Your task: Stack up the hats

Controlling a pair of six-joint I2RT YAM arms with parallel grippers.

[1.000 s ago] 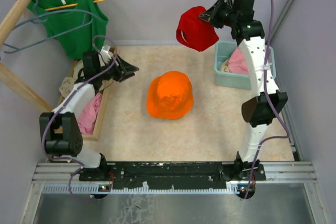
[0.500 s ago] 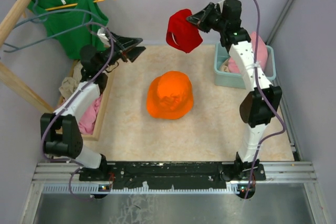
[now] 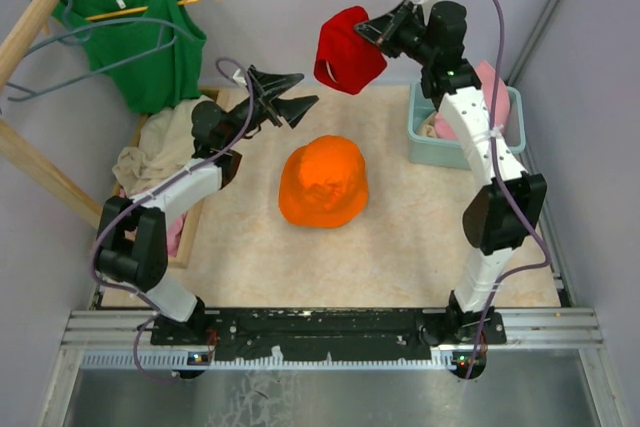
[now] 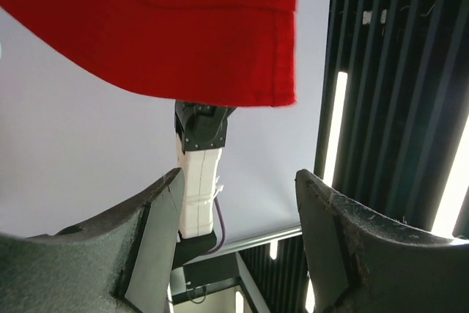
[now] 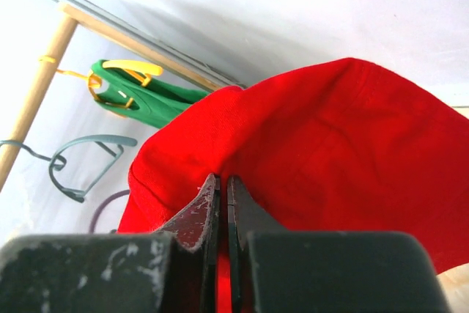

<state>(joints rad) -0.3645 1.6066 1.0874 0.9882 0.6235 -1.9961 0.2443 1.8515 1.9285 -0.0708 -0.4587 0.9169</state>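
Pinching a fold of the red hat (image 3: 348, 47) between tightly closed jaws, your right gripper (image 3: 375, 29) held it aloft, the fabric draped below and ahead of the fingertips. Your left gripper (image 3: 300, 93) stood with jaws spread and nothing between them, tilted upward toward the red hat, whose brim edge hung above and ahead of its fingers (image 4: 157, 210), apart from them. The orange hat (image 3: 323, 182) lay crown-up on the table (image 3: 400, 247), below both grippers, nearer the left one. Beside the right arm sat a teal bin (image 3: 430, 152); behind the left arm hung a green tank top (image 3: 140, 42).
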